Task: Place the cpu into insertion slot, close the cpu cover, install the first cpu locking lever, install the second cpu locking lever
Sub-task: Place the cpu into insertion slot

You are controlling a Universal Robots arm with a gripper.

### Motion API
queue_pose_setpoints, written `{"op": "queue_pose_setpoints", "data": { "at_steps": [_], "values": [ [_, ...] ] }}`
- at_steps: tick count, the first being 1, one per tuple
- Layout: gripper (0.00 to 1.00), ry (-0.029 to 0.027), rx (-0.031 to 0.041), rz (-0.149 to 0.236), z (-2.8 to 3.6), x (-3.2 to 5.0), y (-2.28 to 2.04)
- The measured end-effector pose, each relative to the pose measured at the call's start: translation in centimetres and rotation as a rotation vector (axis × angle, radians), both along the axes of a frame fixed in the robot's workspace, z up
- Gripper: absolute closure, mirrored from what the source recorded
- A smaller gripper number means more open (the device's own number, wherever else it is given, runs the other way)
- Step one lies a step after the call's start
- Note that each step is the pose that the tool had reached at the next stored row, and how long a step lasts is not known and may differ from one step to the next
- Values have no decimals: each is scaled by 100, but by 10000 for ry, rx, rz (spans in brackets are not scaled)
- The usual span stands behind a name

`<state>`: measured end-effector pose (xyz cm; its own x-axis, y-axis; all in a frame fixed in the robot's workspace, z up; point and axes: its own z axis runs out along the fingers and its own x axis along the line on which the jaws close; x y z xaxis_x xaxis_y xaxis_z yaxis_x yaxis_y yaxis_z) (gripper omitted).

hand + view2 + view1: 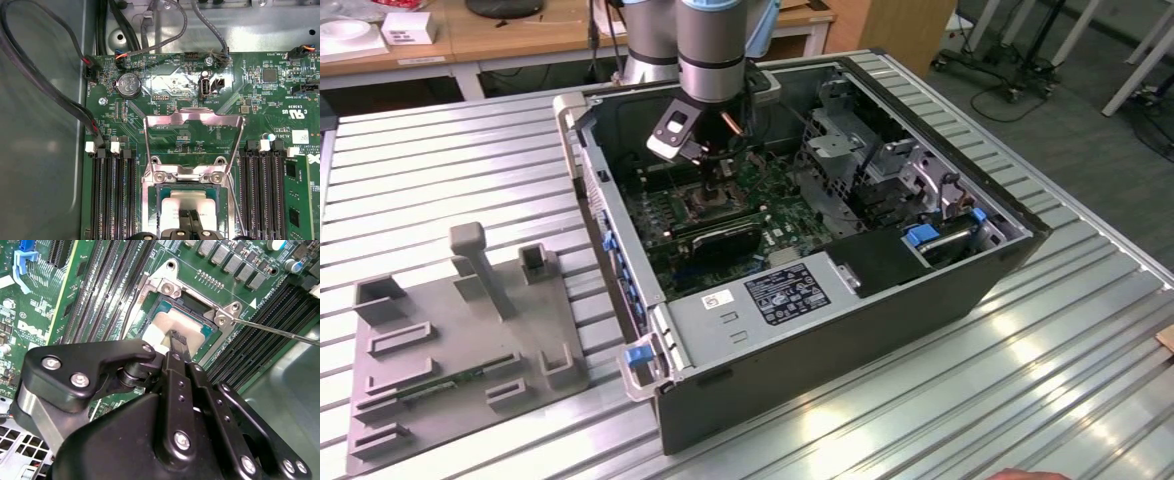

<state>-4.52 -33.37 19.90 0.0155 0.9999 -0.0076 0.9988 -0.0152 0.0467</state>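
Closest to us, the gripper (177,338) has its fingers drawn together, tips down on the pale cpu (156,332), which sits within the insertion slot (149,210). Just beyond, we see the cpu cover (192,118) standing raised. Further out, the green motherboard (165,90) lies inside the open computer case (854,330).

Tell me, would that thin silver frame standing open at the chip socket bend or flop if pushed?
Likely it swings rather than bends: the cpu cover looks like stiff sheet metal, held along one edge by a hinge. With its big window cut out, it is probably light. Standing open, a nudge might tip it shut.
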Motion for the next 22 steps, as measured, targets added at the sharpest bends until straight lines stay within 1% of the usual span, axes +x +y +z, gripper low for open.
{"op": "queue_pose_setpoints", "data": {
  "at_steps": [16,22],
  "values": [
    [90,-5,7,0,4,1,1],
    [90,0,1,0,66,0,0]
  ]
}}
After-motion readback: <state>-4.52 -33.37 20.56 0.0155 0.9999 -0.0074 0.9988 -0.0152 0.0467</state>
